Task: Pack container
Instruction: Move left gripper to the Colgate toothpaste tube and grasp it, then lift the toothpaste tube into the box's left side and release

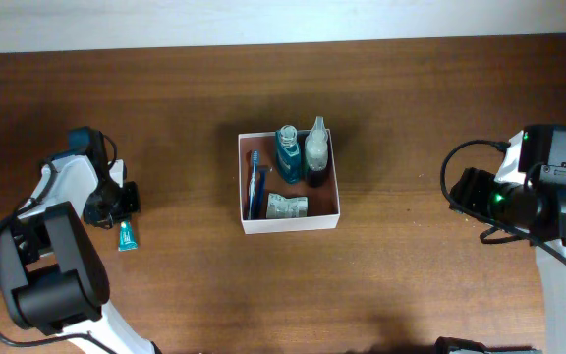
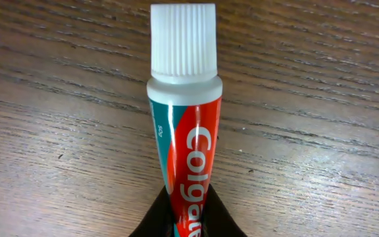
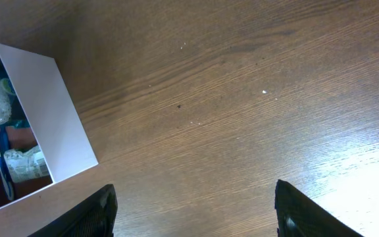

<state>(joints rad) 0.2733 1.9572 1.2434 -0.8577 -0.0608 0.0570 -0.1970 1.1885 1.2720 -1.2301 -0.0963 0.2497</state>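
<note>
The container [image 1: 290, 223] is a square white-walled box with a reddish-brown inside at the table's middle. It holds a blue toothbrush [image 1: 255, 182], a teal bottle [image 1: 288, 152], a clear bottle [image 1: 316, 147] and a small crumpled tube [image 1: 287, 206]. Its corner also shows in the right wrist view [image 3: 58, 112]. My left gripper [image 1: 124, 211] at the left is shut on a red and teal Colgate toothpaste tube [image 2: 184, 145] with a white cap, which lies on the wood [image 1: 126, 236]. My right gripper [image 3: 193, 217] is open and empty at the far right.
The brown wooden table [image 1: 411, 275] runs to a pale wall edge at the top. The right arm's black cable [image 1: 455, 182] loops beside its wrist.
</note>
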